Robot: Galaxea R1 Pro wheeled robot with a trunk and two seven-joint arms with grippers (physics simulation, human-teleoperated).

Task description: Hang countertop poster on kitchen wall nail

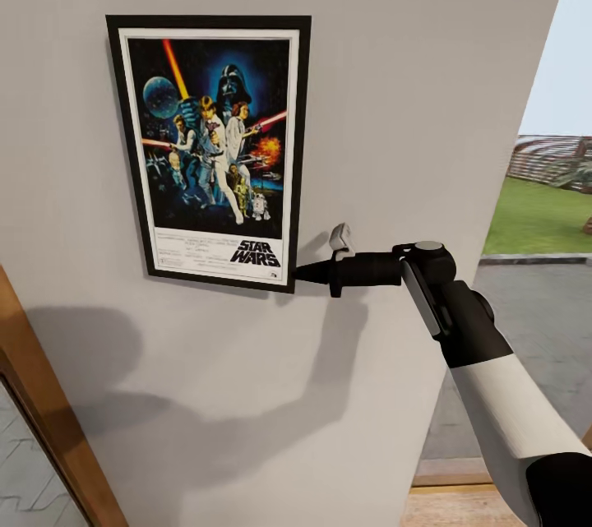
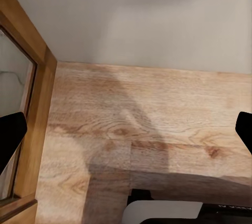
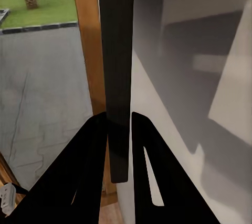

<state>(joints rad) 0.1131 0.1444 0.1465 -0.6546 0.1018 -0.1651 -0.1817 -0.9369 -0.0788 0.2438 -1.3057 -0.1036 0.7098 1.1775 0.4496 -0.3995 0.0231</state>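
The Star Wars poster [image 1: 210, 149] stands upright and flat against the pale grey wall [image 1: 395, 99], black frame all round. My right gripper [image 1: 298, 272] reaches in from the right and is shut on the poster's lower right corner. In the right wrist view the thin black frame edge [image 3: 118, 51] runs between the two dark fingers [image 3: 89, 182], which press on it from both sides. My left gripper [image 2: 127, 132] hangs open over the wooden floor [image 2: 157, 108], fingertips far apart with nothing between them. The wall nail is hidden. The kitchen countertop is out of view.
A wooden door frame [image 1: 41, 412] slants across the lower left. To the right of the wall's edge an opening shows grey paving [image 1: 543, 313] and grass [image 1: 534, 219] outside. My right arm casts a broad shadow on the wall below the poster.
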